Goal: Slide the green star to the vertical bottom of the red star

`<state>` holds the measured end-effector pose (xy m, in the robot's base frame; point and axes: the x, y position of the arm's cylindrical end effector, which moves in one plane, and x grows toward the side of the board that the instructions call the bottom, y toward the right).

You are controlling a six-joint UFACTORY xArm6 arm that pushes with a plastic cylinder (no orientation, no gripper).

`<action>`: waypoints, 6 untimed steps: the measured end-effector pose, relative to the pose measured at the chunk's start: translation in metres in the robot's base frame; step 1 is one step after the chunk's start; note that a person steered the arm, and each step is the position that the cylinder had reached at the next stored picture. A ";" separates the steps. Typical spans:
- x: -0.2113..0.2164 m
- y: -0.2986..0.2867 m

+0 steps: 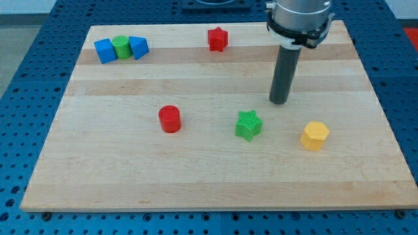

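Clawless, my tip [279, 102] sits just up-right of the green star [248, 125], apart. Best circle to its right side, then push left, under the red star [217, 38]

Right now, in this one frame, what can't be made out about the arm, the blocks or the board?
- The arm above the rod's collar: cut off by the view's top edge; my tip shows, up-right of the green star.
- The green cylinder: its sides are hidden by the two blue blocks flanking it; contact cannot be confirmed.
- The far faces of the red star and the yellow block: turned away from the camera.
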<state>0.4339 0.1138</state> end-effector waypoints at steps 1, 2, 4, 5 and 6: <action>0.062 0.007; 0.065 0.005; 0.090 -0.026; 0.071 -0.035; 0.047 -0.063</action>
